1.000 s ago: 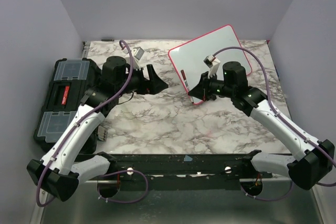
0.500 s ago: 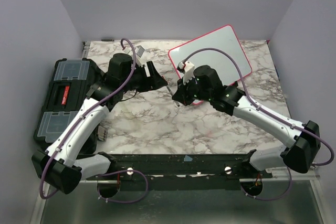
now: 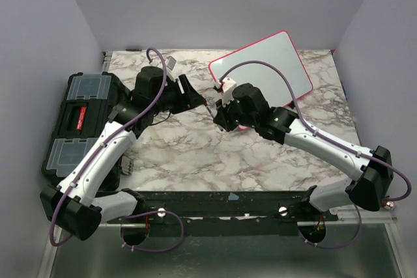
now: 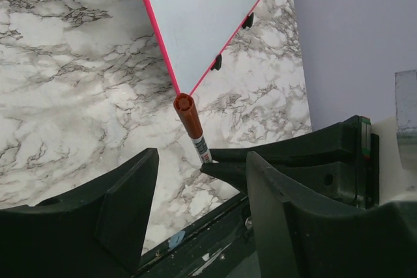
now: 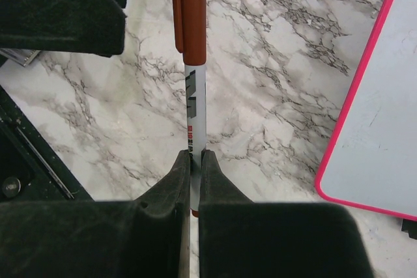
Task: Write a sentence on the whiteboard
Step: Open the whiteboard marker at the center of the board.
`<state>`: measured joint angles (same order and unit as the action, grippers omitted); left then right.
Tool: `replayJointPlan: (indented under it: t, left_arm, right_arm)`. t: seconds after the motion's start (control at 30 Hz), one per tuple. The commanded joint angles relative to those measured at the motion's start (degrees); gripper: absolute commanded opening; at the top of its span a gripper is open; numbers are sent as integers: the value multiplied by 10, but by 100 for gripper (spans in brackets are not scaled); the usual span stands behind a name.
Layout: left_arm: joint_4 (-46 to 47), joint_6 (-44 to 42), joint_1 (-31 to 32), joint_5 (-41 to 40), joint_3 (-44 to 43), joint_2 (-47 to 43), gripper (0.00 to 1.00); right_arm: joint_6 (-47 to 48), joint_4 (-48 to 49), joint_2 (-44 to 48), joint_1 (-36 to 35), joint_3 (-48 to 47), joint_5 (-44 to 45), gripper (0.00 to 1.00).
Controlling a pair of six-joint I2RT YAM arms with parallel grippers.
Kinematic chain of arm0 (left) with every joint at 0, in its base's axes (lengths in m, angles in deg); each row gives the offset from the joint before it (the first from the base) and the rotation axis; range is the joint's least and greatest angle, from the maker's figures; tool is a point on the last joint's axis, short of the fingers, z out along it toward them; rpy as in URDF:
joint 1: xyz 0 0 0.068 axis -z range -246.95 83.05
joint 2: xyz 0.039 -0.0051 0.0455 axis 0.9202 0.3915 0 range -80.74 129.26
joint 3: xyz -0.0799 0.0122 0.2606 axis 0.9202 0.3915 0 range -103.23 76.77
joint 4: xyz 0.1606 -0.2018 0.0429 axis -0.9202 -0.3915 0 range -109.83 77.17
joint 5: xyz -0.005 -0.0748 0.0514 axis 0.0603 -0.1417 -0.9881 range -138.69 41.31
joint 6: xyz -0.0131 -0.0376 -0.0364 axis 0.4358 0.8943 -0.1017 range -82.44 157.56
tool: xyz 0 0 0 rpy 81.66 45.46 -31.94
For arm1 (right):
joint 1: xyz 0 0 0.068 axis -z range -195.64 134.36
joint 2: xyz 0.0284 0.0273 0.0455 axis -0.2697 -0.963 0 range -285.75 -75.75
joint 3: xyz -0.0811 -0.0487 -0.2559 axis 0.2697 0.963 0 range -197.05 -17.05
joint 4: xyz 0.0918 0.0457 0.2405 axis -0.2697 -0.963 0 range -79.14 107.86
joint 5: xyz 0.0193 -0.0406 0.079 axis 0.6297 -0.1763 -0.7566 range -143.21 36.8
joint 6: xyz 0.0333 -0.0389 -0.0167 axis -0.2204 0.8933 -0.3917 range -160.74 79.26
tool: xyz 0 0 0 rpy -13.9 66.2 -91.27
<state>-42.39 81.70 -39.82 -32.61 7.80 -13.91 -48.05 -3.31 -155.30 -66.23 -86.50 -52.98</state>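
Note:
The whiteboard (image 3: 267, 63) lies tilted at the back right of the marble table, white with a pink-red rim, and its face (image 4: 202, 11) looks blank. The sentence is not in view. My right gripper (image 3: 220, 118) is shut on a white marker (image 5: 194, 96) with a brown-red cap (image 4: 186, 109). It holds the marker off the board's near-left corner, cap pointing at my left gripper (image 3: 195, 97). That gripper is open, nothing between its fingers (image 4: 130, 193). The cap sits just ahead of those fingertips, slightly apart. The whiteboard's rim (image 5: 355, 96) shows right of the marker.
A black toolbox (image 3: 81, 118) with clear-lidded compartments stands at the table's left edge, beside the left arm. Grey walls close in the left, back and right sides. A dark rail (image 3: 221, 203) runs along the near edge between the arm bases.
My right arm has swung left, off the whiteboard, carrying the marker to the left gripper. The left gripper's jaws have narrowed and it has shifted slightly toward the marker.

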Motion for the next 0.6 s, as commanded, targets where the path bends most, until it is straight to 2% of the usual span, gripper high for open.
replayJointPlan:
  t: [0.0,0.4,0.57]
  left_arm:
    - [28,38,4,-10,-4,10,56]
    - [30,56,17,-31,-11,37,44]
    - [37,59,20,-39,-7,35,42]
  right_arm:
    - [15,-13,-10,-16,-27,30,1]
    - [31,-19,-18,-39,-36,73,1]
    - [33,-18,-19,-43,-34,78,1]
